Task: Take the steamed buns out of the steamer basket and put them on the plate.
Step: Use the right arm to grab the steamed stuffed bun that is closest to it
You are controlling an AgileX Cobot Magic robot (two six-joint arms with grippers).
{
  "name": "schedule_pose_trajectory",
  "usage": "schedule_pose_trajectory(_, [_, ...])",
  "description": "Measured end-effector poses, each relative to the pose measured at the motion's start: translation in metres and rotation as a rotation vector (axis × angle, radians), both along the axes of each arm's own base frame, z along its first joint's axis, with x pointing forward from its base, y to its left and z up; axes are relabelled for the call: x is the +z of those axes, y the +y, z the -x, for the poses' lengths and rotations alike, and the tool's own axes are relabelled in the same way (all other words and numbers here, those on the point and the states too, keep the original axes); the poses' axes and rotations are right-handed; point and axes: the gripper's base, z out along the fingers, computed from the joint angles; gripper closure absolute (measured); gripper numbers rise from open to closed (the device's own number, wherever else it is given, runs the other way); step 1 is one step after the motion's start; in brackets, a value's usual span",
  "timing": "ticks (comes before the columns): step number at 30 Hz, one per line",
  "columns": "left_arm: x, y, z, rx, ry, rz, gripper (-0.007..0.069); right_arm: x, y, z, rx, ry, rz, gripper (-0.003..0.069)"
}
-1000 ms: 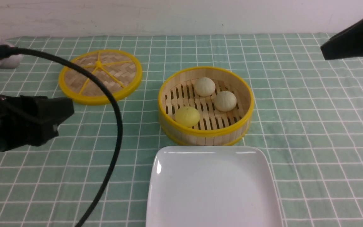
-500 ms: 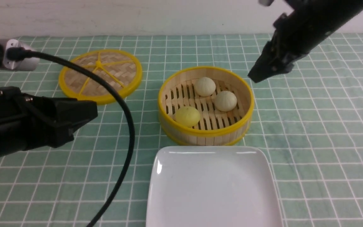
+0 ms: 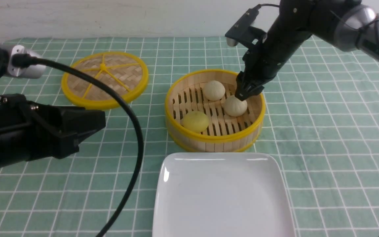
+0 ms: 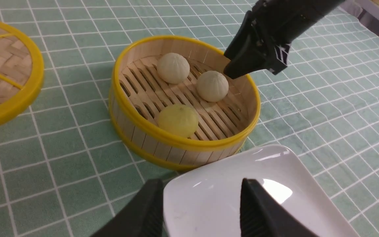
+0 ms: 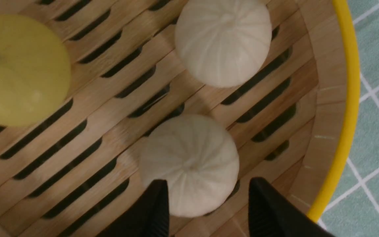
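The steamer basket [image 3: 214, 138] holds three steamed buns: an off-white one at the back [image 3: 213, 90], an off-white one on the right [image 3: 235, 106] and a pale yellow one at front left [image 3: 195, 121]. My right gripper [image 3: 243, 95] hangs tip-down just over the right bun [image 5: 189, 164], open, its fingers straddling the bun without closing on it. The white plate [image 3: 222, 197] lies empty in front of the basket. My left gripper [image 3: 100, 120] hovers high to the left, open and empty, pointing toward the plate's corner [image 4: 275, 164].
The woven basket lid [image 3: 104, 79] lies flat at back left. A black cable [image 3: 133, 131] loops from the left arm across the green checked tablecloth to the front edge. A pale wall closes off the back.
My right arm has swung in from the far right and come down over the right off-white bun. My left gripper has slid a little to the right.
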Motion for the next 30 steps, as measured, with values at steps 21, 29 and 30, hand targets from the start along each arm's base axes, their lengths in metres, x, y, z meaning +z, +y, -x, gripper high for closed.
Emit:
schedule_pose_trajectory(21, [-0.002,0.001,0.0,-0.007,0.0,-0.037,0.0277,-0.033,0.012,-0.009,0.005,0.105,-0.036,0.0398])
schedule_pose_trajectory(29, [-0.002,0.002,0.0,0.002,-0.005,-0.038,0.0277,-0.029,0.01,-0.013,0.009,0.069,0.005,0.0639])
schedule_pose_trajectory(30, [-0.002,0.002,0.0,0.003,-0.005,-0.038,0.0277,-0.028,0.009,-0.013,0.01,0.067,0.006,0.0639])
